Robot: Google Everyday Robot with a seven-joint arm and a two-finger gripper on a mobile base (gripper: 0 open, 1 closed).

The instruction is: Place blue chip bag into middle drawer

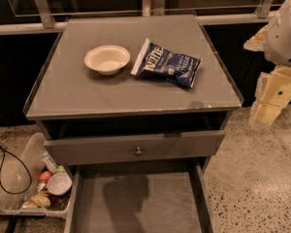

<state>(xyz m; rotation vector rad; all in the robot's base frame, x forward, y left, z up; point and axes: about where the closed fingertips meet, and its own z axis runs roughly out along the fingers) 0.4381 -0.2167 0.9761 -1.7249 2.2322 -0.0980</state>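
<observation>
The blue chip bag lies flat on the grey cabinet top, right of centre, with its white sealed edge toward the bowl. The middle drawer is pulled out at the bottom of the view and shows a bare grey floor with a shadow on it. My gripper hangs at the far right, beside and above the cabinet's right front corner, apart from the bag and holding nothing that I can see.
A cream round bowl sits just left of the bag. The grey drawer front with a round knob stands slightly out above the open drawer. A clear bin of small items and a black cable lie on the speckled floor at left.
</observation>
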